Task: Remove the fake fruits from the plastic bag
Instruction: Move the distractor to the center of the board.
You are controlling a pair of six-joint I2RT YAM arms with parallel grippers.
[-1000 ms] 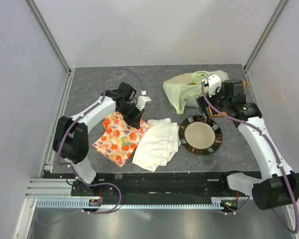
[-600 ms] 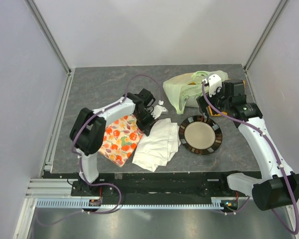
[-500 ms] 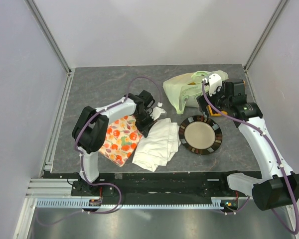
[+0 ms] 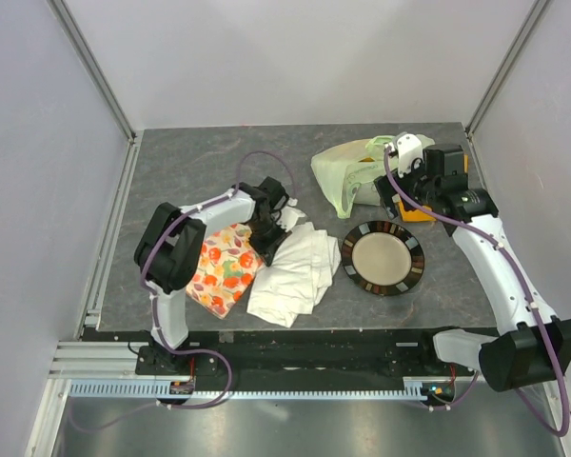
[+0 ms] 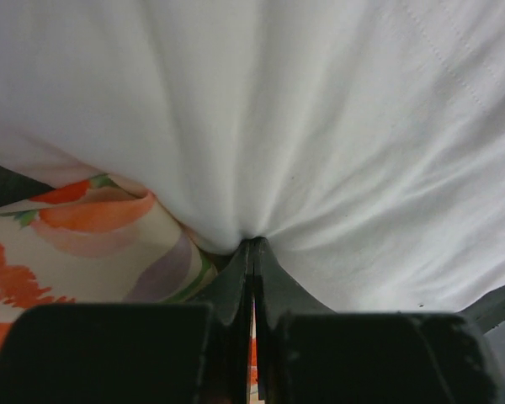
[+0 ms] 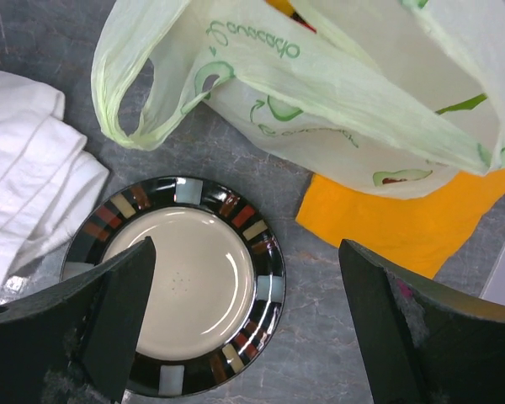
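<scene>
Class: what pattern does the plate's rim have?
Black with multicoloured blocks on the plate; right wrist view shows best.

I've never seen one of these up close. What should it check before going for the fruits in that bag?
1. Right claw open: ok, jaws wide apart.
2. Left claw free: not ok, it is shut on the white cloth.
3. Bag in the right claw's view: ok.
4. Fruits visible: cannot tell, only a hint of colour at the bag's top edge.
5. Plate bare: ok.
</scene>
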